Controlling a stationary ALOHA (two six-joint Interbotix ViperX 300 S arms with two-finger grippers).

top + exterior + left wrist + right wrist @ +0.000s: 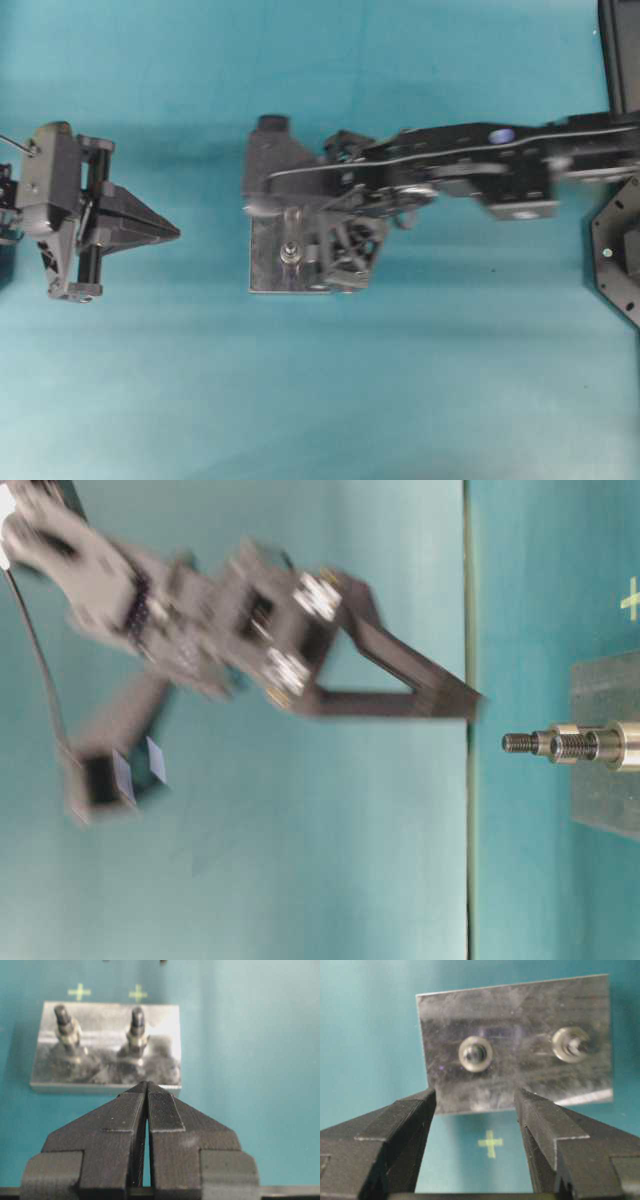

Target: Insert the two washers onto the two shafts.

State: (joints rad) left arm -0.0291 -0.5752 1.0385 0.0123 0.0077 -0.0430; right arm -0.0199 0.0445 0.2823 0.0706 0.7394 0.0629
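While the right claw (475, 1110) is hanging over the metal block (520, 1035) with its jaws standing wide apart and nothing between them, the left claw (146, 1110) is waiting well apart from the block, its two fingers pressed together and holding nothing.

Beyond the tips of the right claw, two threaded shafts are standing up from the block. On the shaft straight ahead of the gap between the fingers (476, 1052) a bright ring is lying around the base; I am judging that this is the washer (465, 1057), already seated. It could also be a fixed collar, and I cannot tell this surely. The other shaft (572, 1045) is standing beyond the finger at the right side and is carrying a similar ring.

If the washer is really down, the step in hand is only leaving it cleanly. The right claw is needing to go straight up, with the jaws kept wide, so that no fingertip is catching the thread or pushing the block on the teal counter (400, 400). A sideways move here is risking to tilt the washer.
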